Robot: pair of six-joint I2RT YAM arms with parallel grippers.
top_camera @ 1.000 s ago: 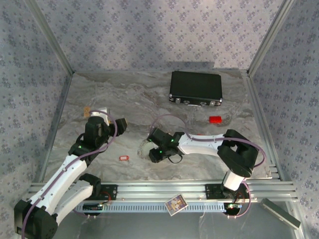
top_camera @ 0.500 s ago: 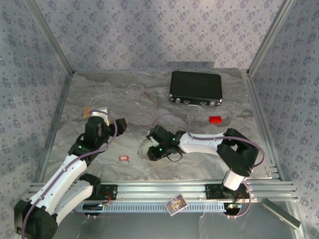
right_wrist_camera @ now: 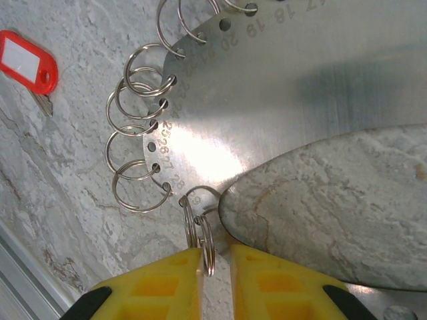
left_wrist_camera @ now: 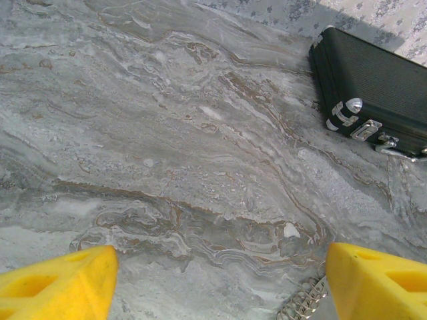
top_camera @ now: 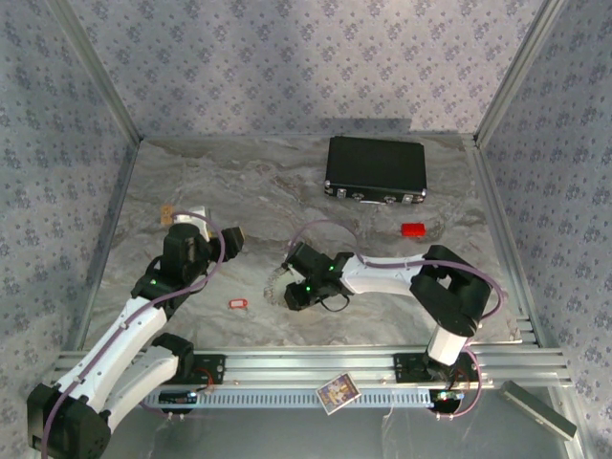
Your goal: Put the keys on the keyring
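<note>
**Top external view.** The keyring (top_camera: 275, 283) lay flat on the marble table (top_camera: 220, 182), near the middle. The right claw (top_camera: 287, 288) was at the keyring's right edge, touching it; its opening could not be judged from here. A key with a red tag (top_camera: 237, 304) lay on the table just left of the keyring and slightly nearer the arm bases, apart from it. The left claw (top_camera: 191, 226) was well to the left of the keyring, and its state could not be told from above. A black case (top_camera: 375, 170) stood shut, beyond the keyring and to its right. A small red item (top_camera: 413, 230) lay right of the keyring, well apart.

**Left wrist view.** The left claw (left_wrist_camera: 217, 283) was spread wide, with its yellow fingers (left_wrist_camera: 57, 287) at opposite lower corners and bare table between them. A few wire rings of the keyring (left_wrist_camera: 303, 303) showed just inside the right-hand finger. The black case (left_wrist_camera: 377, 93) lay beyond them.

**Right wrist view.** The keyring (right_wrist_camera: 267, 100) proved to be a flat silvery plate with numbered holes, and split rings hung along its edge. The right claw (right_wrist_camera: 215, 260) was almost closed, with one split ring (right_wrist_camera: 202, 237) at the tips of its yellow fingers (right_wrist_camera: 150, 287), not yet pinched. The red-tagged key (right_wrist_camera: 25, 60) lay beside the keyring's ring-bearing edge without touching it.
</note>
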